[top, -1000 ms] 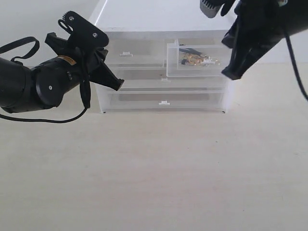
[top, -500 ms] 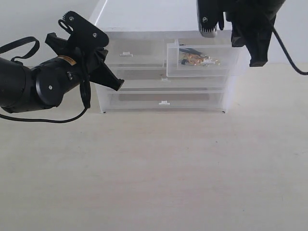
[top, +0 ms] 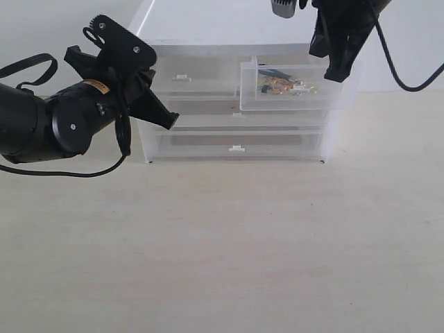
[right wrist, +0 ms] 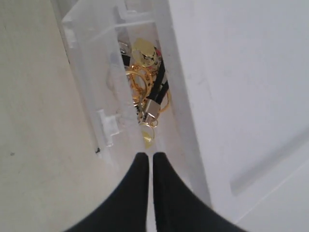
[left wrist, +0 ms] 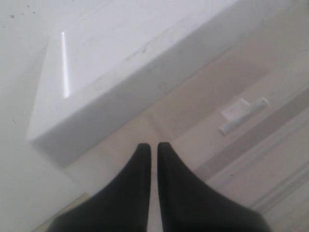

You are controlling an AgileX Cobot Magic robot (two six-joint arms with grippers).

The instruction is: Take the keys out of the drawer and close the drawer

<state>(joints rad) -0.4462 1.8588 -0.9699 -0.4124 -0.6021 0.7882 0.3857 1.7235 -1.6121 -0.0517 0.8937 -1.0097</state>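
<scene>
Pale wood tabletop (top: 229, 243) fills the lower frame. At mid-left the left gripper (top: 168, 123) hangs, fingers pressed together, empty. Behind it sits the white cabinet (top: 236, 144). At upper right its drawer (top: 291, 103) juts open with the keys (top: 284, 86) inside. The right gripper (top: 335, 75), likewise closed and empty, hovers at the drawer's right end.

Clear plastic, gilt metal, matt tabletop.
The drawer (right wrist: 91, 72) is seen to be of clear, glossy plastic; the keys (right wrist: 140, 79) are made up of bright, polished gold-coloured metal rings on a black cord. The cabinet (top: 222, 24) top is finished smooth and white with a faint sheen. The table (top: 222, 250) is surfaced in a pale matt material, possibly wood laminate.
</scene>
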